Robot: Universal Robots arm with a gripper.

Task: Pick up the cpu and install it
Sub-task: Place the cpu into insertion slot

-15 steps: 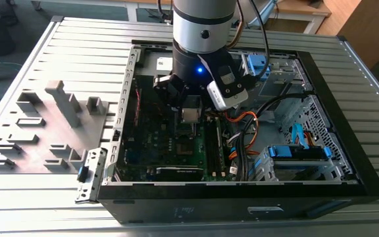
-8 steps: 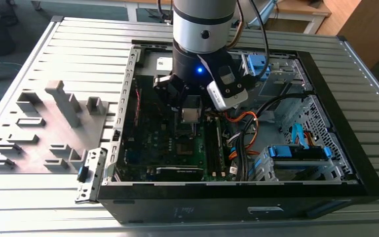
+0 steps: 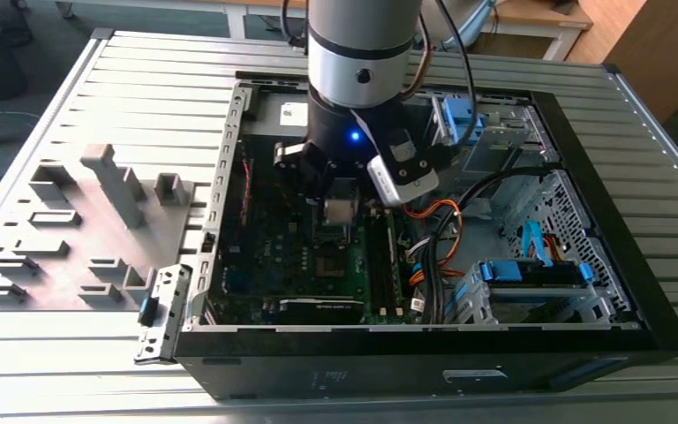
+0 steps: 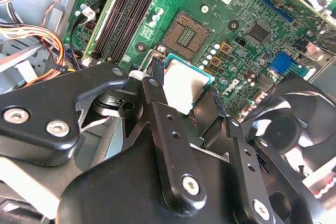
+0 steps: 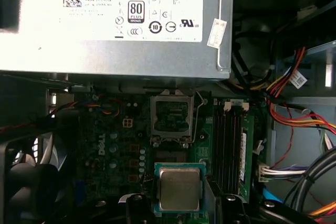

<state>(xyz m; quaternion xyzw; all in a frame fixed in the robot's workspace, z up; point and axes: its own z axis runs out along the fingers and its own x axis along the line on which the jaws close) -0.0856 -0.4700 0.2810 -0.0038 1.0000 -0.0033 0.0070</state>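
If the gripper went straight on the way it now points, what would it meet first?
Probably the open socket on the green motherboard; the cpu held in the gripper would touch first. Depth is unclear.

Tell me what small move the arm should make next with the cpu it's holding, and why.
Probably lower the gripper toward the open socket. In the first wrist view the cpu, clamped in the gripper, sits about over the socket, and the socket looks uncovered and empty, so lowering seems the likely next step.
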